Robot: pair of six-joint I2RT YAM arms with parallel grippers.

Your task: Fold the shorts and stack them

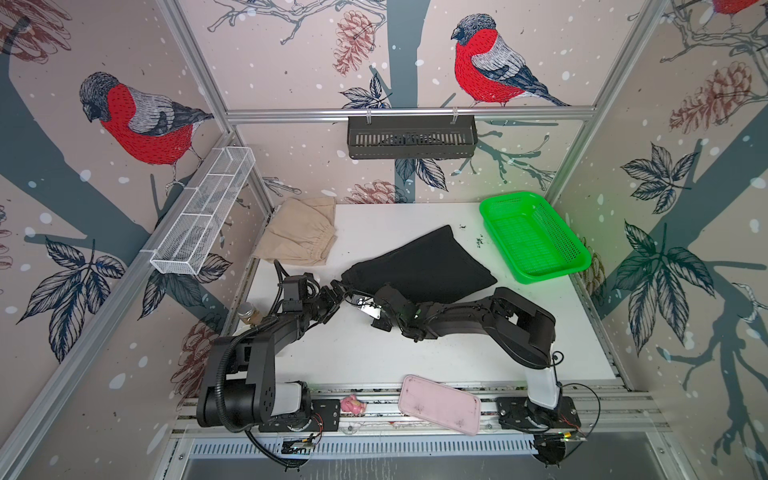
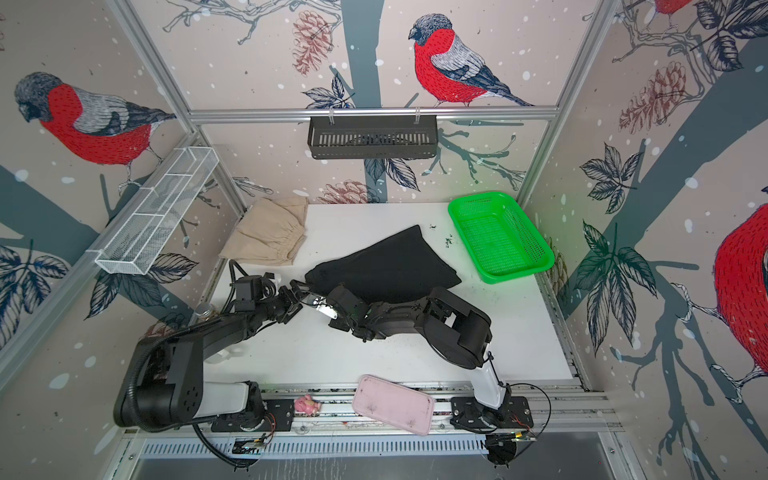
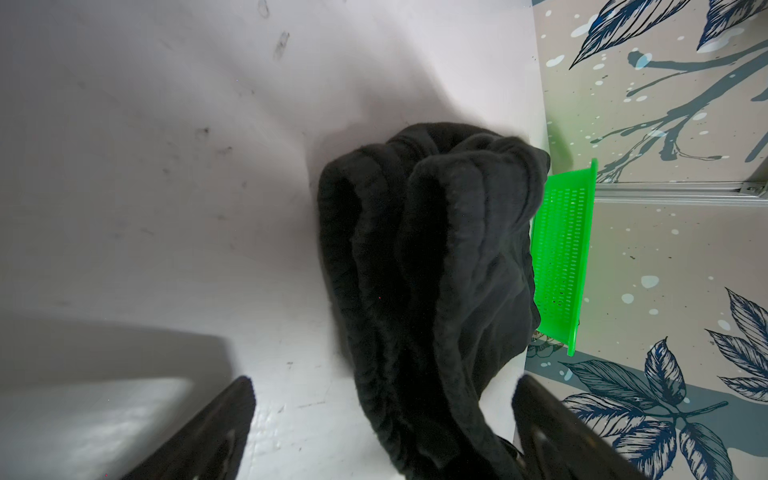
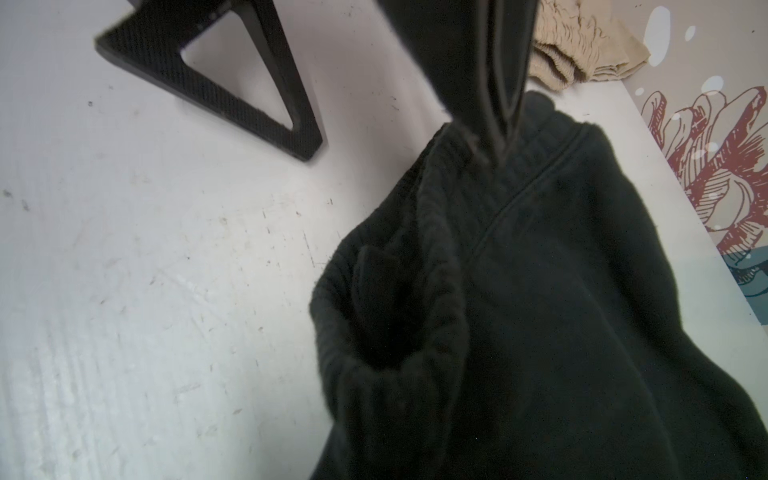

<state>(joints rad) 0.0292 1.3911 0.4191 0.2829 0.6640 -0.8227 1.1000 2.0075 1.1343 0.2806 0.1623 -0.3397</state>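
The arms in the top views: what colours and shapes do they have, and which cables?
Both the left arm and right arm are black, blocky links with a white segment near the base. A ribbed black hose runs along the left; thin red and black wires sit by the right base. The jaws are black, triangular hollow frames.

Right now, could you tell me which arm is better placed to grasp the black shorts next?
Left, probably: the left gripper is open with the black shorts between its fingers; the right gripper pinches their waistband.
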